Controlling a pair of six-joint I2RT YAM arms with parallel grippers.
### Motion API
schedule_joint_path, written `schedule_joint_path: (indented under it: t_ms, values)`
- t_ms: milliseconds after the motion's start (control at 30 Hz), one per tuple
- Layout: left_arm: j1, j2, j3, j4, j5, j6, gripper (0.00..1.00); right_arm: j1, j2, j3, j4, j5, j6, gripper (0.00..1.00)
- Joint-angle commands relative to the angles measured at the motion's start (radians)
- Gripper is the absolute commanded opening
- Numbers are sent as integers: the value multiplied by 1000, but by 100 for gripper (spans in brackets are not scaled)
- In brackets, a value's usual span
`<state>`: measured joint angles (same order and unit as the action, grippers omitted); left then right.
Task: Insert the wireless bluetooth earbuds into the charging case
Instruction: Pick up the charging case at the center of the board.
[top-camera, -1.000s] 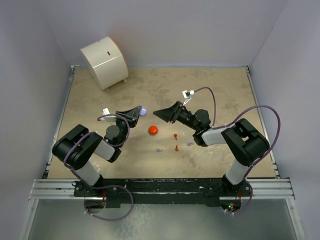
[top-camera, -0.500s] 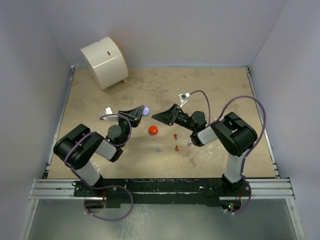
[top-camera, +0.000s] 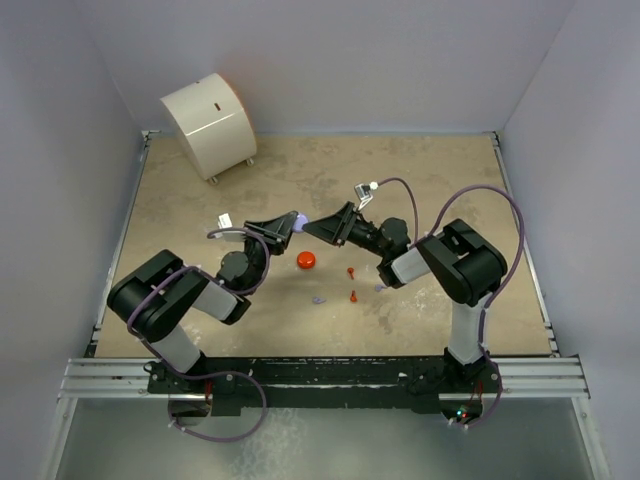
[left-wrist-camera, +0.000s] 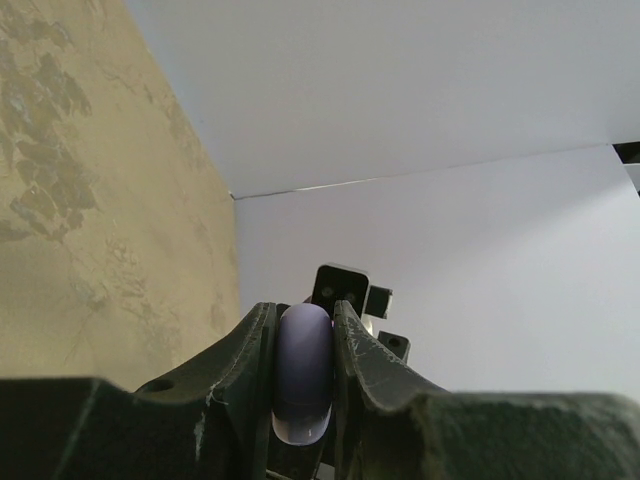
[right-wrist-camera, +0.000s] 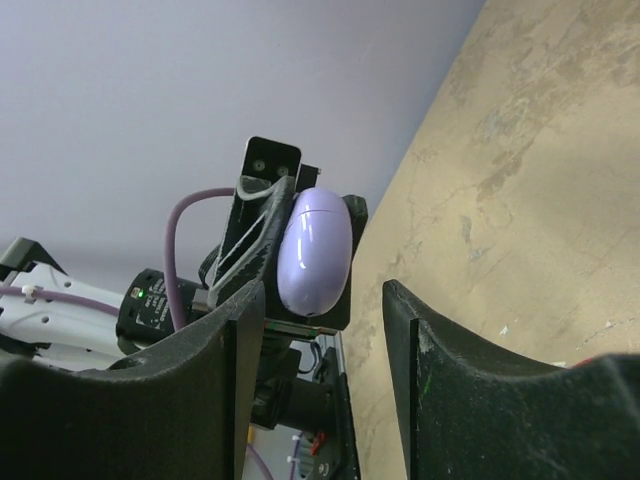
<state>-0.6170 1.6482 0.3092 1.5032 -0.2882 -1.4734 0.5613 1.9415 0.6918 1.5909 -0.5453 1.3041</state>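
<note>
Beige, blotchy tabletop with pale walls all round. A red-orange round case is sitting roughly mid-table, so I'm placing everything off that.

The left gripper is hovering just behind the red-orange round case, on the side away from the arm bases. It's pinching a lilac case edge-on between its fingers, jaws narrow and tight on it. That case looks lifted off the table.

The right gripper is also hanging just behind the red-orange round case, a touch to its right, pointing nose to nose at the left one. Its jaws are standing partly open and gripping nothing. From its own wrist view the lilac case is showing in the gap between its fingers, close but not touching either one as far as I can tell.

The buds are all lying loose on the table. One red-orange earbud is lying right of the red-orange round case, and a second red-orange earbud is lying nearer the bases. One lilac earbud is lying on the case's near side. The other lilac earbud is lying further right, past the red ones.

A white drum is sitting well off to the case's back left, by the wall.
</note>
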Motion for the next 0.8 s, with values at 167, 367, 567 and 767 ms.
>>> schedule_joint_path:
  t_ms: [167,367,567,767]
  values:
    - [-40,-4,51,216,-23,27,0,-15,10,36,185,-14,36,45]
    - [-52,13,61,216,-30,30,0,-17,18,33,210,-23,53,32]
    - [-58,28,73,216,-28,36,0,-18,31,27,250,-28,75,22]
    - [-58,31,75,216,-18,34,8,-28,35,18,275,-34,80,13]
